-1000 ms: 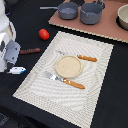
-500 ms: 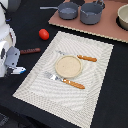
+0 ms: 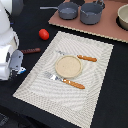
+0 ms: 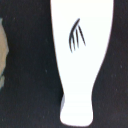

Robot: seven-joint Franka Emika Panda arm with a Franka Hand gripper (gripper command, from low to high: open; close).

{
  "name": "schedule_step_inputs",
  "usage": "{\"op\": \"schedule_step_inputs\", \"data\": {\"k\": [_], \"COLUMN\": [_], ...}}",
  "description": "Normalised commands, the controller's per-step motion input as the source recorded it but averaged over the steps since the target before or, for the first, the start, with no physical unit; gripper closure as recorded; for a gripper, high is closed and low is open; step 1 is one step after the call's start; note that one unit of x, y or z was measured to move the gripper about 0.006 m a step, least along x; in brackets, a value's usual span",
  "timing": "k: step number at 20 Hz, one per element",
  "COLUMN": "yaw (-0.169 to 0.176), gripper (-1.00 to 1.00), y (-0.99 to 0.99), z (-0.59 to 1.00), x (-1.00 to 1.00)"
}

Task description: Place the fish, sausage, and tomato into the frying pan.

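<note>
The fish (image 4: 82, 55), white with a dark fin mark, fills the wrist view and lies on the black table; no fingers show there. In the exterior view my gripper (image 3: 19, 70) hangs low at the left, just off the placemat's left edge, and the arm hides part of the fish. I cannot tell whether the jaws are open or shut. The sausage (image 3: 31, 50) lies on the black table beside the arm. The red tomato (image 3: 44, 34) sits further back. The frying pan (image 3: 67, 10) stands at the back on a brown board, its handle pointing to the exterior view's left.
A deeper grey pot (image 3: 91, 13) stands next to the pan. A tan plate (image 3: 68, 66) sits on the striped placemat (image 3: 95, 85) between two pieces of orange-handled cutlery (image 3: 75, 84). A tan edge (image 4: 2, 55) shows at the side of the wrist view.
The arm has shifted only slightly at the exterior view's left. The tomato, sausage, pan and plate have not moved.
</note>
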Motion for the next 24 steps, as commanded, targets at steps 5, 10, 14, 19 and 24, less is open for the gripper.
{"op": "schedule_step_inputs", "data": {"k": [5,10,14,19,24], "yaw": [0.000,0.000,0.000,0.000,-0.011], "gripper": [1.00,1.00,1.00,1.00,1.00], "y": [-0.05,-0.04,0.00,0.00,-0.03], "z": [-0.08,0.00,-0.09,-0.19,0.07], "x": [0.07,0.01,0.01,0.01,0.04]}}
